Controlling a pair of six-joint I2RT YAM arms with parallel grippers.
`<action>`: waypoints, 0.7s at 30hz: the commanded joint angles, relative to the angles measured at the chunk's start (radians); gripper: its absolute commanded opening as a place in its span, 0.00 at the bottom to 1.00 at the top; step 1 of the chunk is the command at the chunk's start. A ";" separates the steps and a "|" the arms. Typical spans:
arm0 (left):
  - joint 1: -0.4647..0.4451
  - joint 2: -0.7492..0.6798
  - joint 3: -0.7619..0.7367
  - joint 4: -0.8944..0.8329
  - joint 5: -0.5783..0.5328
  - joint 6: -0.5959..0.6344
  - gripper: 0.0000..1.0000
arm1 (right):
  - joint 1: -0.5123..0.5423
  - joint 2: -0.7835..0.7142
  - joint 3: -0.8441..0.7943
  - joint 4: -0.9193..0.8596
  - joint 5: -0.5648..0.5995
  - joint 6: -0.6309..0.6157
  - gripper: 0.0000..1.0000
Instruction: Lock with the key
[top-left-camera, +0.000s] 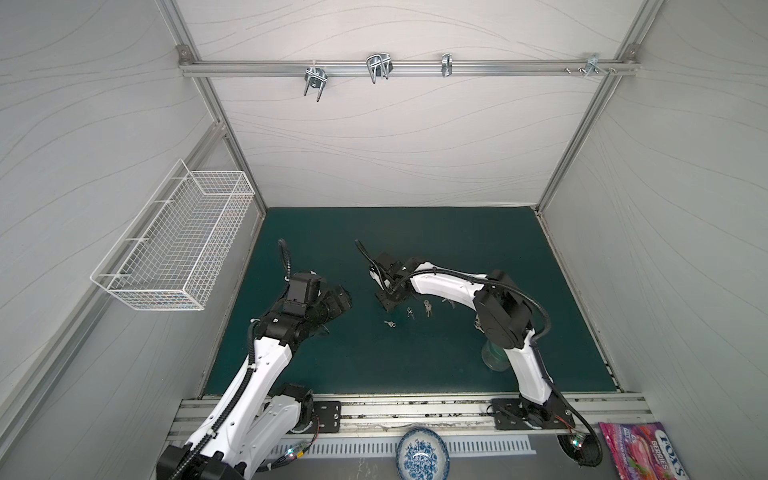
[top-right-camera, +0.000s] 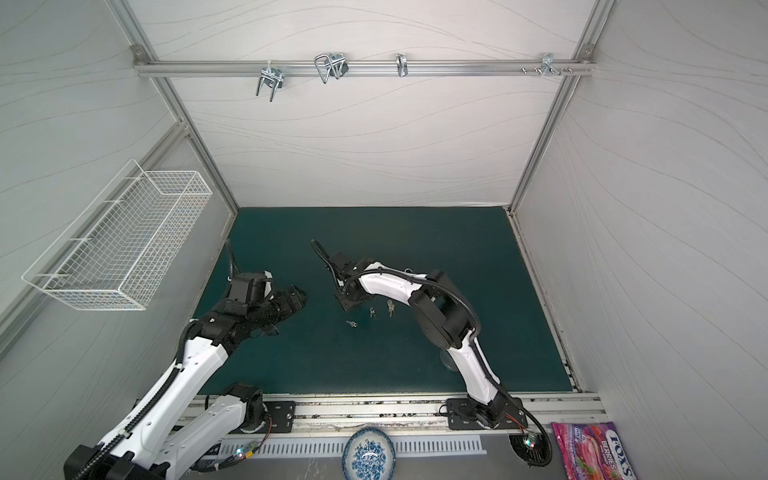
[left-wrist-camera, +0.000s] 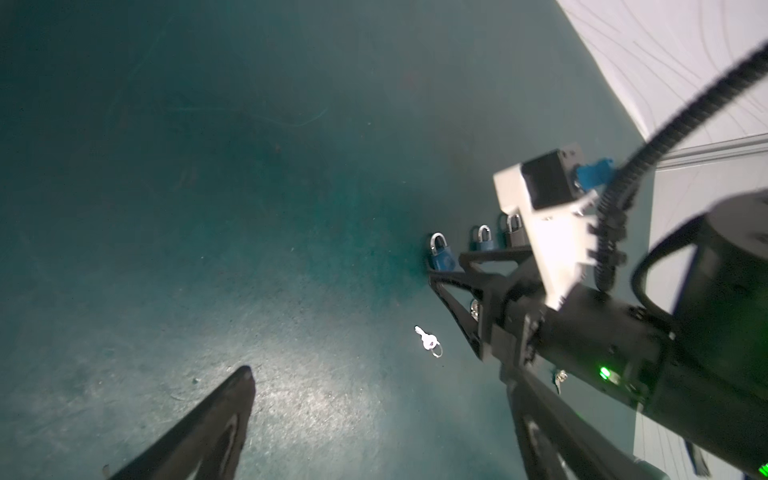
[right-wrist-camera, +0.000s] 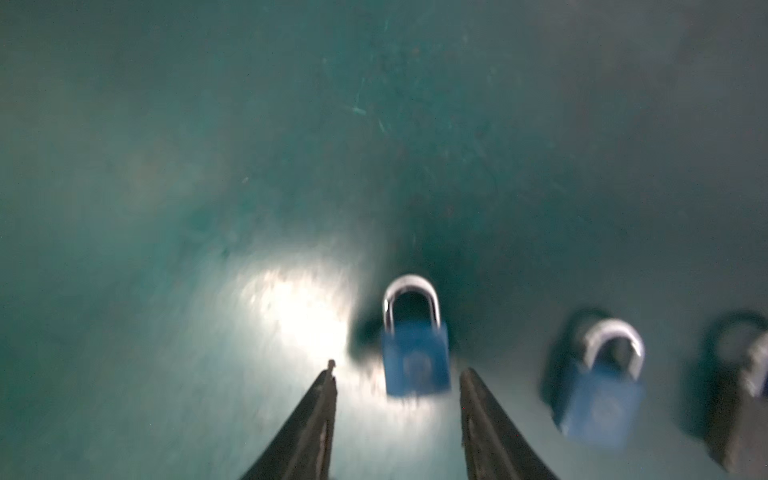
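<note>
Progress looks close to zero to me. The right gripper (right-wrist-camera: 399, 371) hangs low at the end blue padlock (right-wrist-camera: 415, 361), jaws partly apart on either side of its body, gripping nothing as far as I can tell. The left gripper (top-left-camera: 344, 297) is spread wide and empty, well off to the side. Every key I can spot, like the nearest key (left-wrist-camera: 428, 341), lies loose on the green mat (left-wrist-camera: 208, 208), so grabbing one, inserting it and turning it all look left to do.
</note>
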 joint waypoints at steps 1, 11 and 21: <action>-0.052 0.005 0.061 0.037 -0.005 0.056 0.96 | -0.009 -0.216 -0.119 0.059 0.037 0.044 0.50; -0.368 0.181 0.112 0.262 -0.001 0.137 0.94 | -0.230 -0.603 -0.555 -0.061 0.246 0.320 0.44; -0.586 0.384 0.215 0.355 -0.011 0.206 0.94 | -0.525 -0.689 -0.679 -0.151 0.093 0.301 0.45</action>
